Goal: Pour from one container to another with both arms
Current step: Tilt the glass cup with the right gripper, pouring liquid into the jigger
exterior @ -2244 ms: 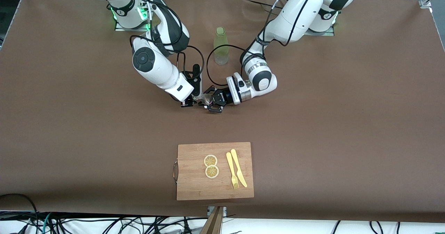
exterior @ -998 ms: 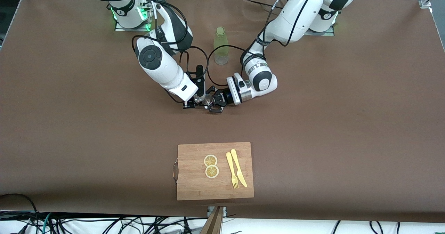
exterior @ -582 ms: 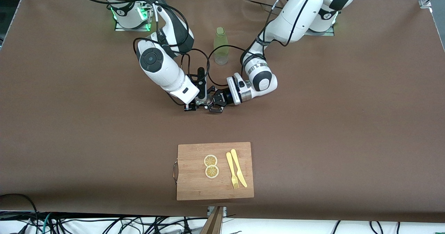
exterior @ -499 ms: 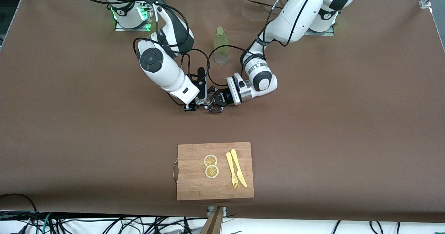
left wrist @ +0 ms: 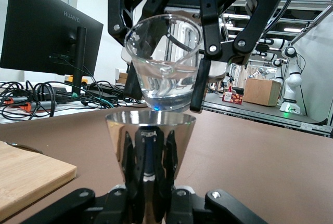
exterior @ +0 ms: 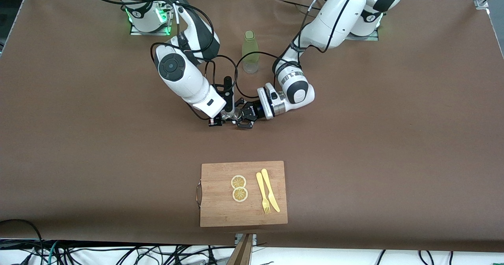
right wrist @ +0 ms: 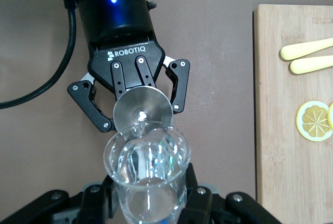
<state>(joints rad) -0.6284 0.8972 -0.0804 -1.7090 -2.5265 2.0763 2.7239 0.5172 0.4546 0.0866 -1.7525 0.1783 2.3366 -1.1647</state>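
Since the earlier frames we see the right gripper [exterior: 220, 120], clamped on the clear glass [left wrist: 165, 63], shifted directly over the steel cup [right wrist: 142, 112] clenched upright by the left gripper [exterior: 241, 120] above mid-table, lip tipping over its mouth.
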